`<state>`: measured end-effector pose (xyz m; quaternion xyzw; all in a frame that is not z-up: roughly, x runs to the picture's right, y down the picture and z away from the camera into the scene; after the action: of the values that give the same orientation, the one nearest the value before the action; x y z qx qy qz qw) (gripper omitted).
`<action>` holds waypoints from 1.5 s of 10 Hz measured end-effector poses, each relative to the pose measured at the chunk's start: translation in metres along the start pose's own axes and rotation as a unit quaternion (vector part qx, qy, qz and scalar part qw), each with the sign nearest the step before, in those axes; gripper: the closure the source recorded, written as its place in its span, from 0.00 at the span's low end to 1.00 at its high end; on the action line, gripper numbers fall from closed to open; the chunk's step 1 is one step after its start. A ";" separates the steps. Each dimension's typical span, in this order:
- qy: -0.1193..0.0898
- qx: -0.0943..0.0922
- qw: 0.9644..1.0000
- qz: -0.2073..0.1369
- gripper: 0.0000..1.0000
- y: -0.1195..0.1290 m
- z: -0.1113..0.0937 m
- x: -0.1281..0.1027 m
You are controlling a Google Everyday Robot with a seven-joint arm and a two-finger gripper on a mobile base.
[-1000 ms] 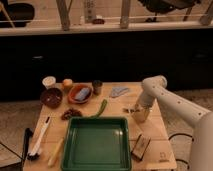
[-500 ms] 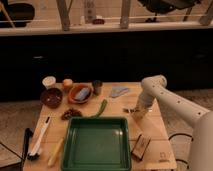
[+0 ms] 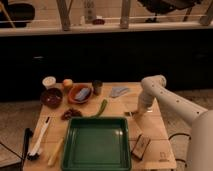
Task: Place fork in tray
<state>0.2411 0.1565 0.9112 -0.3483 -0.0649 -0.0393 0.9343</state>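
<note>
Little has shifted since the earlier frames: the white arm has eased slightly toward the table's middle and the gripper (image 3: 138, 111) now hangs low over the right side of the wooden table (image 3: 155, 131), near the right edge and just beyond the tray's far right corner. Whether its jaws stand apart or together I cannot tell from here. Close under it, a thin pale sliver lies on the wood, which I take to be the fork (image 3: 131, 113); it looks to be resting on the table and not lifted, though that is hard to make out. The dark green tray (image 3: 98, 121) sits at the near edge, centre, with nothing in it. My reading is that the pick-up step is in hand: the fork is not yet lifted. The next move calls for a careful lift, then a short carry toward the near edge and over the raised rim. A flat, slim utensil may slip. Nearby, an orange bowl (image 3: 80, 93) stands toward the far left and a white-handled brush (image 3: 39, 138) lies by the left edge. No writing or brand is readable anywhere.
</note>
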 end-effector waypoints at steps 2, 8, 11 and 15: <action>0.001 -0.002 1.000 -0.002 1.00 0.001 -0.002 -0.001; 0.002 -0.006 1.000 0.002 1.00 -0.001 -0.003 0.004; 0.006 -0.002 1.000 0.005 1.00 -0.005 -0.006 0.008; 0.004 0.016 1.000 0.009 1.00 -0.026 -0.025 0.009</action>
<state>0.2489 0.1203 0.9100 -0.3337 -0.0587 -0.0311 0.9403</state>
